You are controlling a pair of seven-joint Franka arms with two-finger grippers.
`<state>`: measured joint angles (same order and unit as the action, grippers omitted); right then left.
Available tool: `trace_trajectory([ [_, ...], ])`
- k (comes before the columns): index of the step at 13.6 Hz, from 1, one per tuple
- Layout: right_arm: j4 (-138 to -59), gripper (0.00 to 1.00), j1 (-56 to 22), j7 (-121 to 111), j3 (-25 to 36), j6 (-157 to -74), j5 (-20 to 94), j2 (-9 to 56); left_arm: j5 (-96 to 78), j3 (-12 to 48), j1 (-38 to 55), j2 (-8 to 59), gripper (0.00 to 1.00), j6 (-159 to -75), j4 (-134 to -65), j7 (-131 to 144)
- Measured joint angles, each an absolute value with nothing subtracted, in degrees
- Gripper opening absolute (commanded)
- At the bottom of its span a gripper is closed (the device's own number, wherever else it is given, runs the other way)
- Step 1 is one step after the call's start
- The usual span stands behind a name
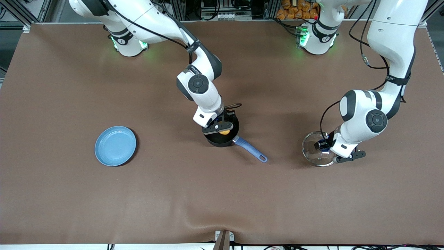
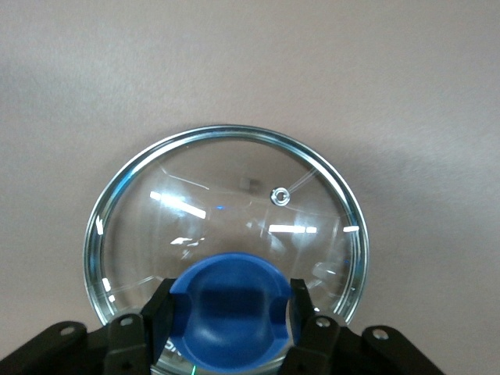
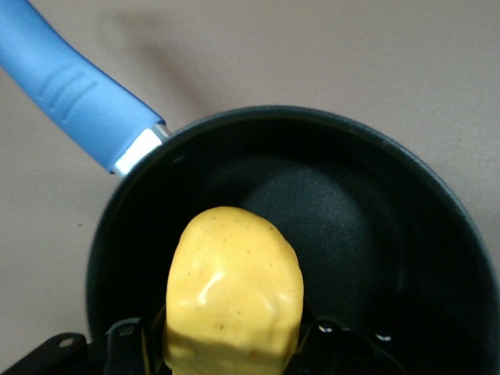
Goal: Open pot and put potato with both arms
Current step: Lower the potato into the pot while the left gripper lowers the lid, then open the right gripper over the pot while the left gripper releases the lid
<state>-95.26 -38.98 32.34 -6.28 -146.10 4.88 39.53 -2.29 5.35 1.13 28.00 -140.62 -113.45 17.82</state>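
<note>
The black pot (image 1: 222,136) stands mid-table without its lid, its blue handle (image 1: 251,150) pointing toward the front camera. My right gripper (image 1: 223,130) hangs over the pot's mouth, shut on the yellow potato (image 3: 234,289), which shows above the dark pot floor (image 3: 328,219) in the right wrist view. The glass lid (image 1: 317,149) lies at the left arm's end of the table. My left gripper (image 1: 324,146) is shut on the lid's blue knob (image 2: 231,308), its black fingers (image 2: 160,308) pressed against both sides of the knob.
A flat light-blue plate (image 1: 115,146) lies on the brown table toward the right arm's end. A bag of orange items (image 1: 298,8) sits past the table's edge by the left arm's base.
</note>
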Motion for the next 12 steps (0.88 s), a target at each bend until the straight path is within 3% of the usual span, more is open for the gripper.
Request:
trace_trajectory([
  [1, -95.3, 0.00, -39.0, 32.3, -6.3, -146.4, 4.4, 40.0, -2.3, 5.4, 1.1, 28.0, 0.65, -140.7, -113.5, 17.8],
  [2, -95.3, 0.00, -39.0, 32.4, -6.3, -146.8, 4.1, 40.5, -2.3, 5.4, 1.0, 28.0, 1.00, -140.7, -113.5, 17.8],
  [6, -95.2, 0.06, -39.1, 32.4, -6.1, -147.8, 3.6, 42.0, -2.3, 5.3, 0.6, 27.6, 1.00, -141.3, -112.8, 17.8],
  [10, -95.1, 0.16, -39.1, 32.8, -6.0, -148.8, 3.6, 42.8, -2.3, 5.6, 0.7, 21.4, 1.00, -137.4, -110.1, 17.8],
  [11, -95.1, 0.20, -39.1, 33.1, -6.0, -149.4, 3.6, 43.1, -2.3, 5.6, 0.7, 19.2, 1.00, -133.2, -108.2, 17.8],
  [12, -95.1, 0.34, -39.1, 33.2, -6.0, -149.9, 3.6, 43.4, -2.3, 5.6, 0.7, 17.4, 1.00, -128.4, -105.4, 17.8],
])
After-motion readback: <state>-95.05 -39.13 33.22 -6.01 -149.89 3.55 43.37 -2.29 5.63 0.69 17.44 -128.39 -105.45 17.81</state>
